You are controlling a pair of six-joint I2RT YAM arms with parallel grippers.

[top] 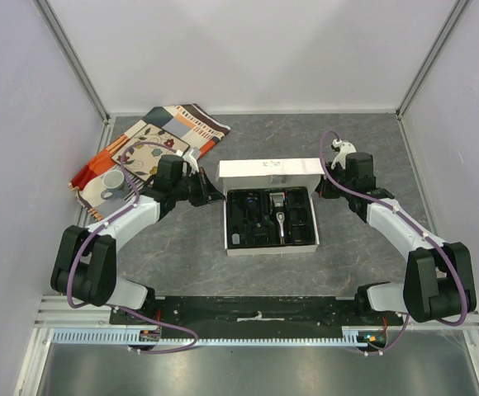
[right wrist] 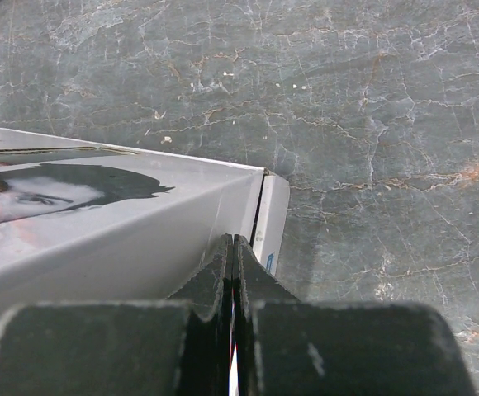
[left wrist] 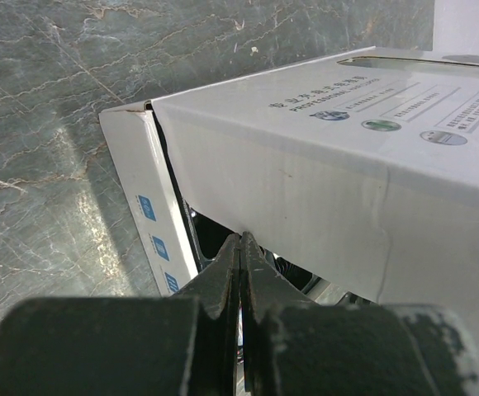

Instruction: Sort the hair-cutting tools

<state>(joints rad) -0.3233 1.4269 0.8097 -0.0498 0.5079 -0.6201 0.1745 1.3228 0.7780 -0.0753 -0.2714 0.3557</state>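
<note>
Clipper (top: pixel 279 216) appears only overhead; left end effector (left wrist: pixel 240 239) and right end effector (right wrist: pixel 233 241) pinched together.

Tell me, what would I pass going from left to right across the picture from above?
White cup → left arm's fingers → white box, with the clipper inside it → right arm's fingers.

A white cardboard box (top: pixel 270 173) is shown open on a grey marbled table (top: pixel 182 260), its lid raised at the far side and a black moulded tray (top: pixel 264 244) set inside. Left of the box, a patterned cloth (top: pixel 182 124) is spread, with a white cup (top: pixel 114 183) placed on it.
</note>
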